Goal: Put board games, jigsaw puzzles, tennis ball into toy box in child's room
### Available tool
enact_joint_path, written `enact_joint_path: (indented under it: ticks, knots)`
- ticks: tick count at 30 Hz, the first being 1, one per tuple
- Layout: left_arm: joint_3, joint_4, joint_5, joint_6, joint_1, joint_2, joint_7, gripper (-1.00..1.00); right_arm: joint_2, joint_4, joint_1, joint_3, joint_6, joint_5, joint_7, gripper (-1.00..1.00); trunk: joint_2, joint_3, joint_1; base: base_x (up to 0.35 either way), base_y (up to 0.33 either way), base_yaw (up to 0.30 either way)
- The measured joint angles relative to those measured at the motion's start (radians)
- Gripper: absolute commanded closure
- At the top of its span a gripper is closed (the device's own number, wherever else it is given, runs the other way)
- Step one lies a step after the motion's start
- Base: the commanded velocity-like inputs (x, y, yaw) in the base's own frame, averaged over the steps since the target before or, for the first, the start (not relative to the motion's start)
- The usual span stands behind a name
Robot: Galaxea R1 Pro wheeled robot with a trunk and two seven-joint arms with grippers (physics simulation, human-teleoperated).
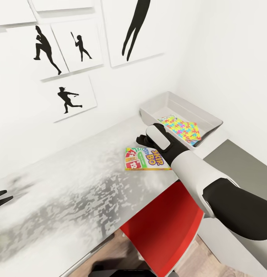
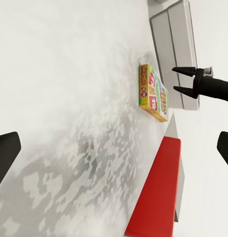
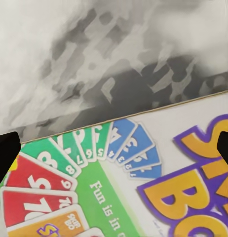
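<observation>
1. Bright, even light; white walls nearly wash out.
2. The desk (image 1: pixel 83 184) top shows blotchy grey mottling, a grainy render effect.
3. Shadows are soft and faint.
4. Close-up print on the game box (image 3: pixel 143 187) looks slightly soft.

head: high, looking down at the game box (image 1: pixel 146 158) on the tabletop (image 1: pixel 71 192)
left wrist: far from box (image 2: pixel 153 92), along tabletop
right wrist: just above box (image 3: pixel 143 187)
shared: the box
</observation>
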Motion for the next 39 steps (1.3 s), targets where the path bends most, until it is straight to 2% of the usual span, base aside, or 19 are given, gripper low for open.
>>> enact_joint_path:
  ticks: [9,24,29,34,39]
  knots:
    - [0.000,0.000,0.000,0.000,0.000,-0.001,0.000,-1.00,0.000,0.002,0.000,0.000,0.000,0.001,0.000,-1.00,0.000,0.000,0.000,0.000,-0.135,0.000]
    - [0.000,0.000,0.000,0.000,0.000,-0.001,0.000,-1.00,0.000,0.002,0.000,0.001,-0.001,0.006,0.000,-1.00,0.000,0.000,0.000,0.000,-0.015,0.000]
    - [0.000,0.000,0.000,0.000,0.000,-0.001,0.000,-1.00,0.000,0.002,0.001,-0.001,-0.002,0.052,0.000,-1.00,0.000,0.000,0.000,0.000,0.000,0.000]
    - [0.000,0.000,0.000,0.000,0.000,-0.002,0.000,-1.00,0.000,0.003,0.001,-0.007,-0.004,0.121,0.000,-1.00,0.000,0.000,0.000,0.000,0.000,0.000]
    - [0.000,0.000,0.000,0.000,0.000,-0.002,0.000,-1.00,0.000,0.003,0.001,-0.009,-0.026,0.146,0.000,-1.00,0.000,0.000,0.000,0.000,0.000,0.000]
